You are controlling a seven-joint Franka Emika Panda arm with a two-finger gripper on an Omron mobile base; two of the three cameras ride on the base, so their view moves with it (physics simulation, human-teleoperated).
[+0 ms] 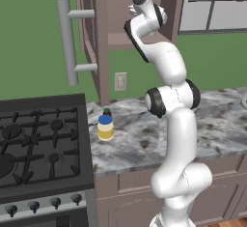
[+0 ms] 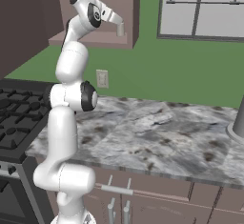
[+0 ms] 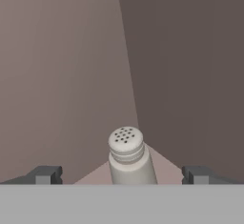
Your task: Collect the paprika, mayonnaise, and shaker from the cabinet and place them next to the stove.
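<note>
The whitish shaker (image 3: pixel 129 158) with a perforated top stands upright on the shelf inside the cabinet (image 1: pixel 99 37). My gripper (image 3: pixel 121 175) is open, one fingertip on each side of the shaker and apart from it. In the right base view the hand (image 2: pixel 107 14) reaches into the cabinet, where the shaker (image 2: pixel 121 29) stands at its tip. The mayonnaise (image 1: pixel 105 127), a pale yellow jar with a blue lid, stands on the counter beside the stove (image 1: pixel 41 144). The paprika (image 1: pixel 107 111) peeks out right behind it, mostly hidden.
The cabinet door with its long grey bar handle (image 1: pixel 67 40) stands open to the left of the arm. A marbled counter (image 2: pixel 157 132) runs right of the stove, with a wall outlet (image 1: pixel 120 81) above it and a window (image 2: pixel 200 13) at the far right.
</note>
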